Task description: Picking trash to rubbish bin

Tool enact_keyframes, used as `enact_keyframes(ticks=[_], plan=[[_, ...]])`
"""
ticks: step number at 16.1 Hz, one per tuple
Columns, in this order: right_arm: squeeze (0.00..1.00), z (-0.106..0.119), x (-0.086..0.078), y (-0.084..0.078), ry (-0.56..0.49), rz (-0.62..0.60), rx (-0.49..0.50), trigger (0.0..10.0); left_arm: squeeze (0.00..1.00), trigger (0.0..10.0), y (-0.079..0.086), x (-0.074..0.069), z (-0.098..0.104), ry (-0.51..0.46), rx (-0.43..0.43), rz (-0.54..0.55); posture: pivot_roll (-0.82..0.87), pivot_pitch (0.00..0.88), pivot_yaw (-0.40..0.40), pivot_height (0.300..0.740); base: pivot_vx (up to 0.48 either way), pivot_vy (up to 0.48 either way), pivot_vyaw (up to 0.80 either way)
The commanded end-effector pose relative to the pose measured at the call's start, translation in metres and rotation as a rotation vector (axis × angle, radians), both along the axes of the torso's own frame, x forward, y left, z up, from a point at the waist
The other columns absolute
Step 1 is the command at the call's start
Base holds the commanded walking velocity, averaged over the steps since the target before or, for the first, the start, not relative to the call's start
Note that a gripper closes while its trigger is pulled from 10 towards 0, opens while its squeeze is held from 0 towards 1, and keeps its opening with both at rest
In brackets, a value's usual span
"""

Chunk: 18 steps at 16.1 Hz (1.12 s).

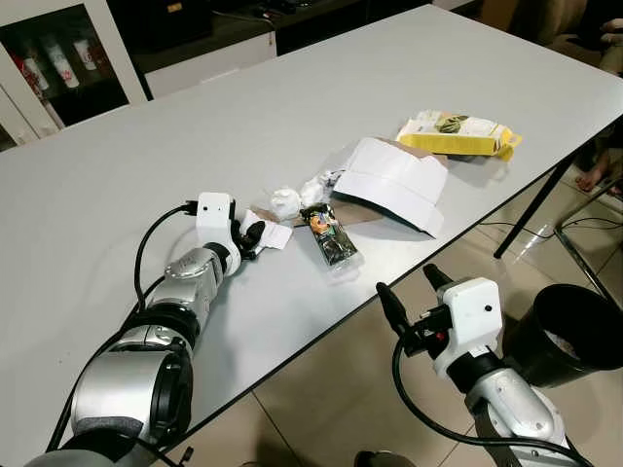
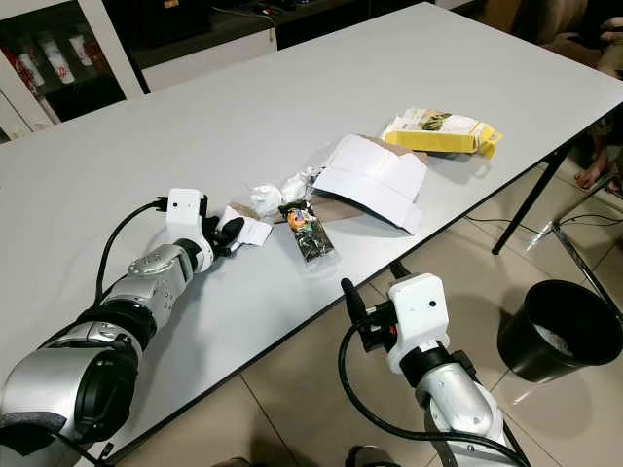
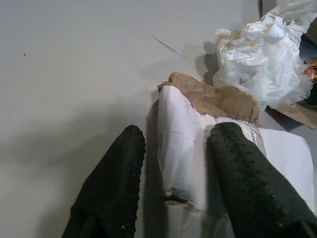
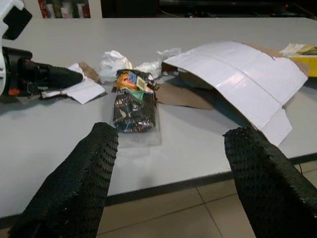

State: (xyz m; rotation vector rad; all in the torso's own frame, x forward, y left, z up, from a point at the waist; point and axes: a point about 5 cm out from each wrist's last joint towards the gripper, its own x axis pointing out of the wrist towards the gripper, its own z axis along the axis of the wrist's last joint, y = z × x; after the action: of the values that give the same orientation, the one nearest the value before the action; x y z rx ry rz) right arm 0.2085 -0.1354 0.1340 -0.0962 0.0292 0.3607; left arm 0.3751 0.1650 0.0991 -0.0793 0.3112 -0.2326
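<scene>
On the table (image 1: pixel 117 146), the left hand (image 1: pixel 255 236) is open over a white paper scrap (image 3: pixel 183 148); right hand (image 4: pixel 168 173) spread apart.

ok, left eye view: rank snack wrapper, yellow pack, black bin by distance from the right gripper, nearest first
From the right gripper, open, off the table's near edge:
1. Snack wrapper, on the table just ahead, to its left.
2. Black bin, on the floor to its right.
3. Yellow pack, far side of the white card.

Setting: a home dining or living area. Indicators: large white table (image 1: pixel 292 107) on a tiled floor (image 1: pixel 341 399), a glass-door cabinet (image 1: pixel 58 58) holding bottles, and a black rubbish bin (image 1: pixel 569 331).
</scene>
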Motion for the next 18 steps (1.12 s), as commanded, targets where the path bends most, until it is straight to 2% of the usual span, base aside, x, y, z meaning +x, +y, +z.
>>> enact_keyframes(ticks=[1,5,7,13,16,17,18], plan=[[0.00,-0.002,0.000,0.002,0.020,0.020,0.019,10.0,0.00,0.0,0.007,-0.009,-0.017,0.084,-0.007,0.020,-0.18,0.105,0.068,0.740,0.000,0.000,0.00],[0.00,-0.003,-0.003,0.014,0.083,0.121,0.109,10.0,0.00,0.0,0.012,-0.009,-0.016,0.076,-0.026,0.034,-0.17,0.091,0.065,0.740,0.000,0.000,0.00],[0.00,-0.004,-0.001,0.018,0.087,0.148,0.103,10.0,0.00,0.0,0.017,-0.008,-0.012,0.062,-0.049,0.054,-0.16,0.082,0.062,0.740,0.000,0.000,0.00],[0.00,-0.009,0.010,0.014,0.074,0.069,0.100,10.0,0.00,0.0,0.035,-0.009,-0.006,0.004,-0.144,0.110,-0.12,0.055,0.056,0.740,0.000,0.000,0.00],[0.00,-0.012,0.016,0.010,0.064,0.021,0.102,10.0,0.00,0.0,0.057,-0.009,0.009,-0.099,-0.189,0.143,-0.10,0.032,0.054,0.740,0.000,0.000,0.00],[0.00,-0.013,0.020,0.010,0.066,0.009,0.149,10.0,0.00,0.0,0.067,-0.011,0.016,-0.148,-0.204,0.149,-0.08,0.017,0.054,0.740,0.000,0.000,0.00],[1.00,-0.015,0.027,0.010,0.068,-0.002,0.141,10.0,0.00,0.0,0.075,-0.016,0.022,-0.192,-0.213,0.145,-0.08,0.014,0.051,0.740,0.000,0.000,0.00]])
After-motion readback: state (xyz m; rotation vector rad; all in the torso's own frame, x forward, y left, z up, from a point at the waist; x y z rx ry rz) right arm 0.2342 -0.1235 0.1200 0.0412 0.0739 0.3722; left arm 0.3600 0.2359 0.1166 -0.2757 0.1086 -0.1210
